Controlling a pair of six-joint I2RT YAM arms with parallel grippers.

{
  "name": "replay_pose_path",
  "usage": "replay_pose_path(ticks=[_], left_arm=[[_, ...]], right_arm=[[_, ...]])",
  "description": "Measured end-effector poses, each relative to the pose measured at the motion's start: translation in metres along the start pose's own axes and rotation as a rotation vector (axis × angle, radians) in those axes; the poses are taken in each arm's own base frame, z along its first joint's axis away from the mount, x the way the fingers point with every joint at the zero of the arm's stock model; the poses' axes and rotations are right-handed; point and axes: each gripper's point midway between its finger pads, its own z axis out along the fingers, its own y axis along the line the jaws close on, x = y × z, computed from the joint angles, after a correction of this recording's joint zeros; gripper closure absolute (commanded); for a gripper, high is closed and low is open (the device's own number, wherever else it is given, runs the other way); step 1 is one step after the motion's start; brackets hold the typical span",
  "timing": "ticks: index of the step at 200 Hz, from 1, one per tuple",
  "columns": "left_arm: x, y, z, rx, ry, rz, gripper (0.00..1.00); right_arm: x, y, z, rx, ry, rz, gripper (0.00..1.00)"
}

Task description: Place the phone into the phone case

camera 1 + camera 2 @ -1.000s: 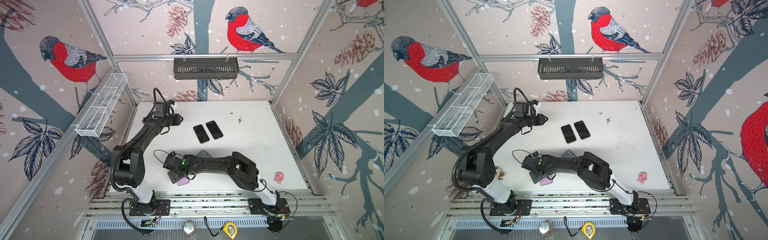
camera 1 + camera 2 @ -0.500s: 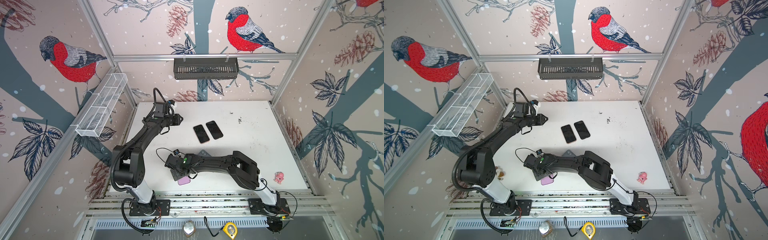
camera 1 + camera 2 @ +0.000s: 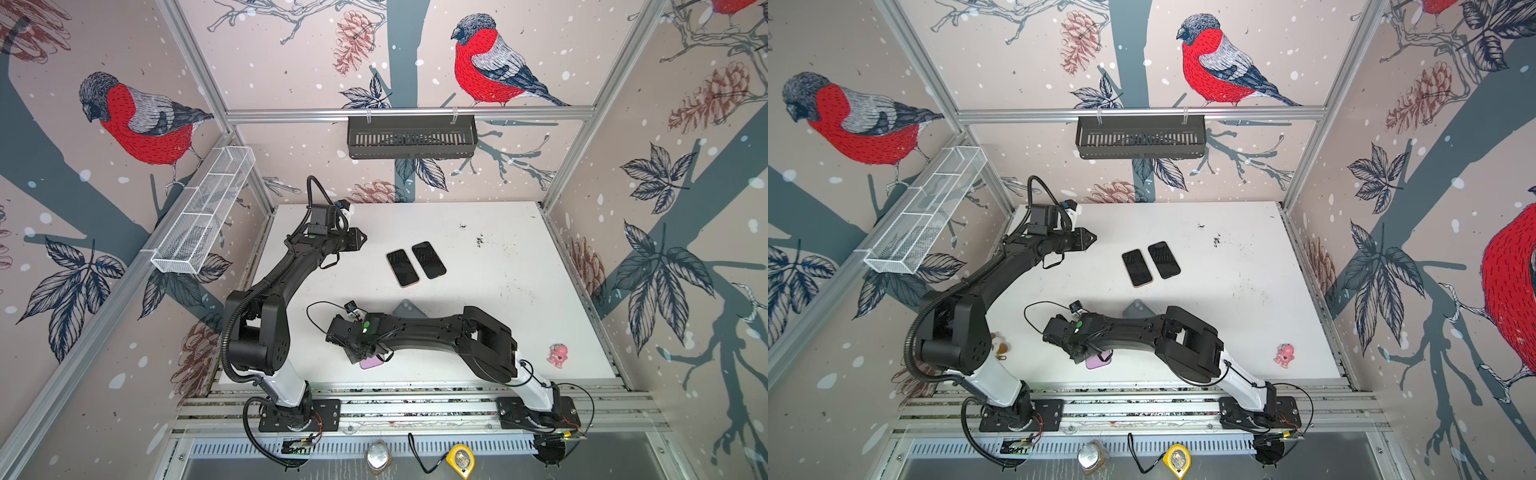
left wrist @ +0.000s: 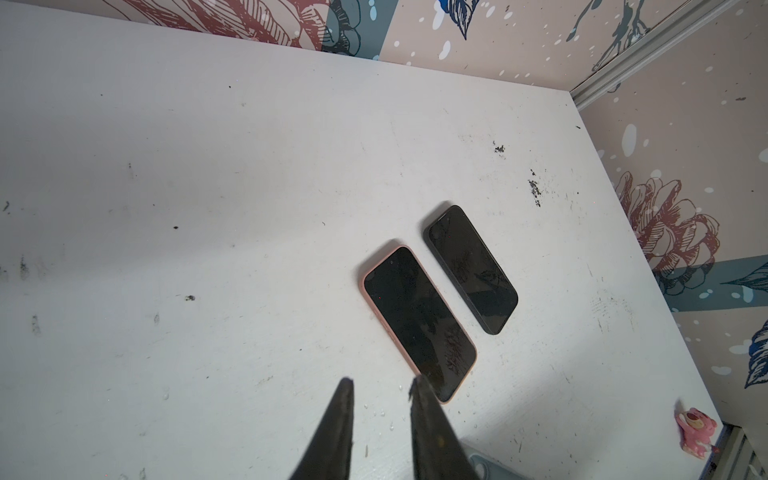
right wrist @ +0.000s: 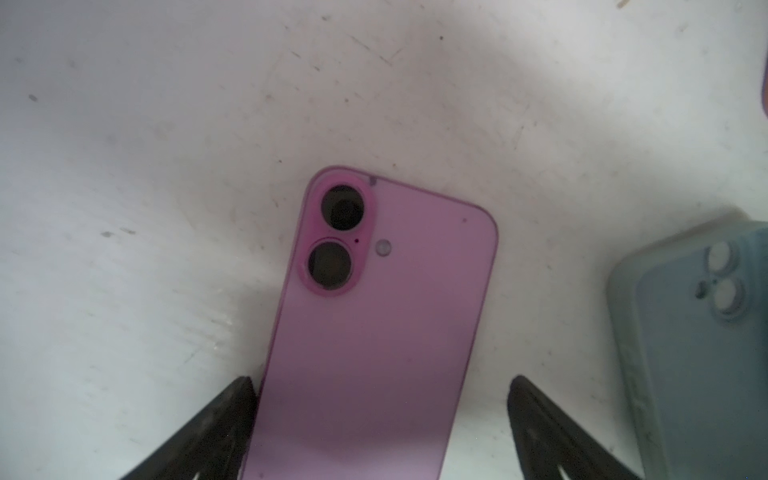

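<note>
The pink phone (image 5: 374,332) is laid face down on the white table (image 3: 498,249), near its front edge, with the camera lenses turned up. It is straddled by the right jaws, which are spread wide. One is seen right at the phone's long edge, and the other is kept clear of it. The grey-blue phone case (image 5: 698,353) is laid flat just beside. Farther back, a pink-cased phone (image 4: 419,324) and a black phone (image 4: 471,270) are placed side by side, screens up. The left jaws are held near them, narrowly parted and empty.
</note>
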Motion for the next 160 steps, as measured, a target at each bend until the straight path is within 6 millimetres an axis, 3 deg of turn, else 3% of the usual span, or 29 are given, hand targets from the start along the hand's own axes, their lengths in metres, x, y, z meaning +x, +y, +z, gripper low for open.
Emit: replay_pose_path(ticks=[42,87,139,151,160], left_arm=[[0.0,0.0,0.001,0.002,0.002,-0.001,0.74],[0.0,0.0,0.001,0.003,0.001,0.0,0.74],[-0.001,0.0,0.001,0.003,0.0,0.0,0.74],[-0.001,0.0,0.001,0.003,0.0,0.0,0.74],[-0.001,0.0,0.001,0.004,0.0,0.0,0.74]], right_arm=[[0.005,-0.007,-0.009,0.024,0.024,-0.024,0.05],[0.005,-0.001,-0.014,-0.007,0.025,-0.042,0.05],[0.017,-0.001,-0.004,-0.053,0.062,-0.027,0.05],[0.018,-0.002,-0.003,-0.072,0.064,-0.016,0.07],[0.019,-0.004,-0.001,-0.083,0.066,-0.008,0.14]])
